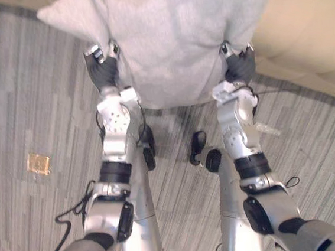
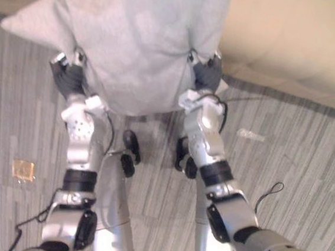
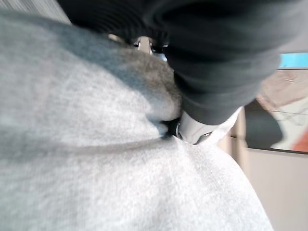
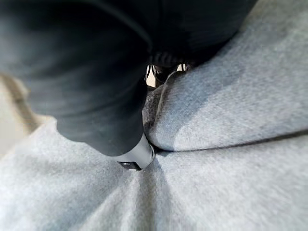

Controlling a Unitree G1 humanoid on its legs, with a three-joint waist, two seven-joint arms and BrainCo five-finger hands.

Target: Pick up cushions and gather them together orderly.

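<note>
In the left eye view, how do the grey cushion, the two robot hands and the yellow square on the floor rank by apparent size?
1. grey cushion
2. left robot hand and right robot hand, which look alike
3. yellow square; it lies farther away, so its true size is unsure

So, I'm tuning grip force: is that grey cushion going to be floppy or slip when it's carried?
Probably soft and floppy: the grey cushion dimples deeply where the left hand and right hand pinch it. Likely light for its bulk, since two pinches at its edge hold it up. Its fleecy fabric seems grippy, so slipping looks unlikely.
</note>
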